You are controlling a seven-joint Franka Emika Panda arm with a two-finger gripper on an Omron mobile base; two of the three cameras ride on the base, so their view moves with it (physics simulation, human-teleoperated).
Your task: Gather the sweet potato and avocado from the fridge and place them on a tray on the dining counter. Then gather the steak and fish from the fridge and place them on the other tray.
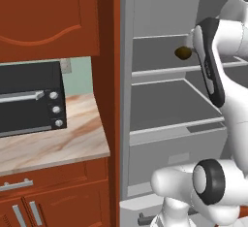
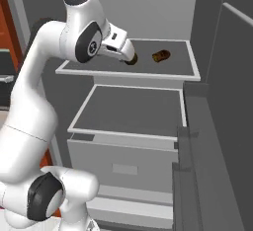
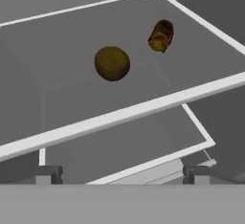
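While the white arm reaches into the open silver-grey fridge (image 2: 207,106), its two-finger gripper (image 3: 122,173) hangs in front of the upper pale shelf (image 3: 119,115) with the jaws spread as wide as they go and nothing between them. On that shelf lie two things, apart from each other: a round olive-brown avocado (image 3: 112,63) near the middle, and a small reddish-brown oblong sweet potato (image 3: 161,35) further back toward the shelf's right edge. Seen from the left base view, the avocado (image 1: 182,52) peeks out just beside the arm's wrist. Left of the fridge, a black toaster oven (image 1: 30,100) stands on the beige marbled wall counter (image 1: 72,141).
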